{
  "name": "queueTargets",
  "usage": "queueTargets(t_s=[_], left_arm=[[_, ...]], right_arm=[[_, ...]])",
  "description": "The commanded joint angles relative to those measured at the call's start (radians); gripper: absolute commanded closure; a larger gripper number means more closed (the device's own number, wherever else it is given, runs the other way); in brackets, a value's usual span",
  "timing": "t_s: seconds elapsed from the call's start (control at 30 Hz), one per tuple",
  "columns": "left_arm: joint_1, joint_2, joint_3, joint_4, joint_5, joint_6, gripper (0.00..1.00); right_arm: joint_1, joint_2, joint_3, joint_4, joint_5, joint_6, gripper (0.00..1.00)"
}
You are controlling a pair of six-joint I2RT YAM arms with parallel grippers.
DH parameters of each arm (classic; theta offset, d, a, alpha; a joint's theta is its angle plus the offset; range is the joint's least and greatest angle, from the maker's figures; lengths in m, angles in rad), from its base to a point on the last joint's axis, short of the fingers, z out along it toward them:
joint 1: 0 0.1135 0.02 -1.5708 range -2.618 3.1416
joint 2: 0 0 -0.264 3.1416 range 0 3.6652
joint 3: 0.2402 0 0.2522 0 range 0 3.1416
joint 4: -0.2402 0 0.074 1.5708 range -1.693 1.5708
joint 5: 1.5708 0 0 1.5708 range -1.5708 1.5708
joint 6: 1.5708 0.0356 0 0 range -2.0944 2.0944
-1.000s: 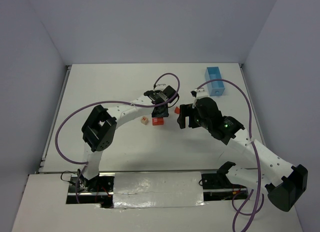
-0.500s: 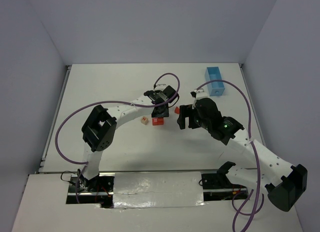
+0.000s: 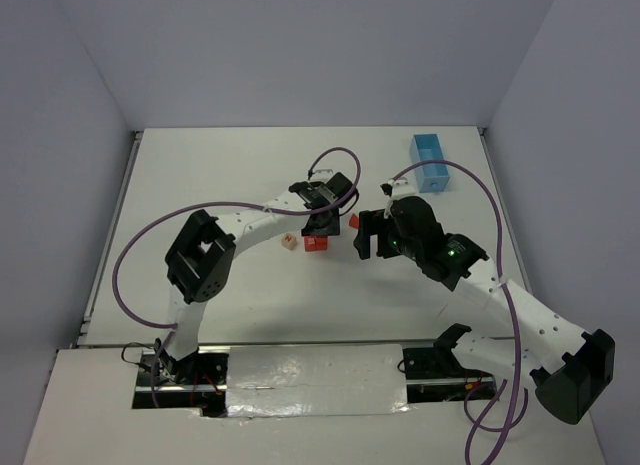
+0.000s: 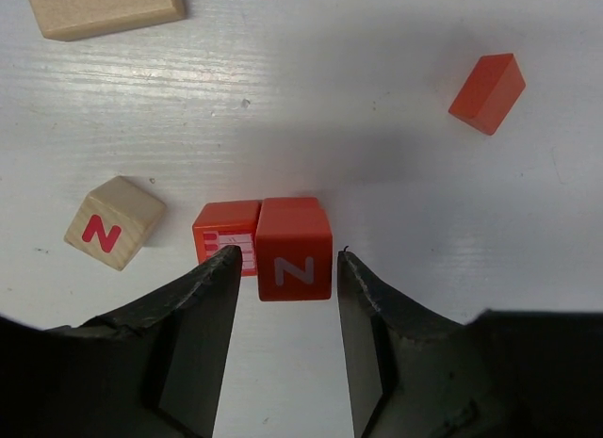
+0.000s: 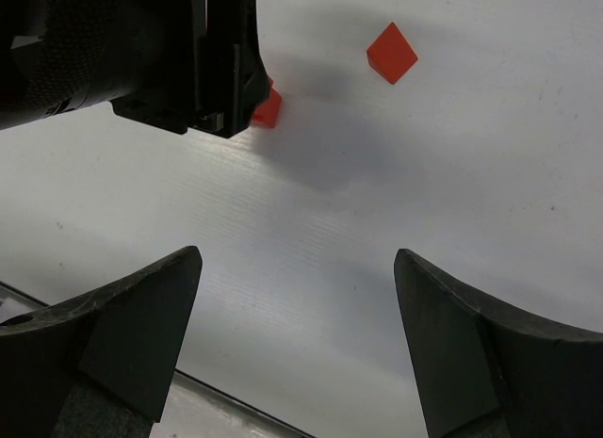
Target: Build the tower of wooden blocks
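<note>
the wood block tower (image 3: 316, 243) is barely begun. at the centre of the left wrist view, a red n block (image 4: 294, 248) is straddled, ungripped, by the parted left gripper (image 4: 285, 257). it sits beside or atop a second red block (image 4: 224, 235); which one cannot be told. a tan cube (image 4: 113, 221) at lower left and a red roof piece (image 4: 487, 92) at upper right lie unstacked. the right gripper (image 5: 297, 257) is spread wide, empty.

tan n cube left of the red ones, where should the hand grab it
Come from above and pinch two opposite side faces of the tan N cube. It sits skewed, so rotate to match its faces. It stands apart from the red blocks, which leaves room on every side.
</note>
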Motion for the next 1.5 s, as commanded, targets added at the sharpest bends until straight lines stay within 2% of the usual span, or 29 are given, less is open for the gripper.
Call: queueTargets(t_s=[0.0, 0.2, 0.4, 0.57, 0.7, 0.77, 0.8, 0.87, 0.9, 1.0, 1.1, 1.23, 1.37, 1.47], left_arm=[[-0.006, -0.023, 0.025, 0.014, -0.014, 0.007, 0.40], [-0.006, -0.040, 0.037, 0.018, -0.026, 0.010, 0.31], [-0.006, -0.066, 0.026, 0.019, -0.041, 0.007, 0.31], [0.016, -0.200, -0.038, 0.001, -0.112, 0.022, 0.30], [0.104, -0.371, -0.188, 0.008, -0.172, 0.111, 0.27], [0.158, -0.461, -0.266, 0.002, -0.154, 0.152, 0.26], [0.237, -0.486, -0.294, -0.010, -0.126, 0.148, 0.26], [0.312, -0.534, -0.374, 0.014, 0.000, 0.149, 0.26], [0.351, -0.537, -0.388, 0.008, 0.021, 0.137, 0.26], [0.356, -0.489, -0.396, -0.028, 0.002, 0.050, 0.29], [0.353, -0.434, -0.403, -0.012, 0.047, -0.041, 0.36], [0.323, -0.365, -0.382, -0.005, 0.061, -0.174, 0.36], [0.243, -0.293, -0.278, -0.038, 0.011, -0.217, 0.34], [0.229, -0.247, -0.239, -0.053, 0.000, -0.236, 0.32]], right_arm=[[-0.001, -0.017, -0.002, 0.039, -0.001, -0.001, 0.10], [0.001, -0.017, -0.002, 0.039, -0.003, -0.002, 0.09], [-0.002, -0.014, -0.002, 0.039, 0.002, -0.002, 0.09], [-0.001, -0.037, -0.002, 0.034, 0.019, 0.002, 0.09], [-0.002, -0.048, -0.002, 0.031, 0.019, 0.004, 0.09], [-0.001, -0.048, -0.002, 0.034, 0.016, 0.002, 0.09], [-0.001, -0.048, -0.002, 0.036, 0.017, 0.002, 0.09], [-0.002, -0.048, -0.002, 0.042, 0.019, 0.001, 0.09], [-0.004, -0.046, -0.001, 0.042, 0.019, -0.001, 0.09], [-0.008, -0.042, -0.001, 0.042, 0.017, -0.001, 0.09], [-0.008, -0.042, -0.005, 0.045, 0.016, 0.001, 0.09], [-0.008, -0.034, -0.007, 0.048, 0.014, 0.001, 0.09], [-0.010, -0.025, -0.011, 0.054, 0.016, 0.001, 0.09], [-0.010, -0.031, -0.014, 0.057, 0.016, 0.002, 0.09]])
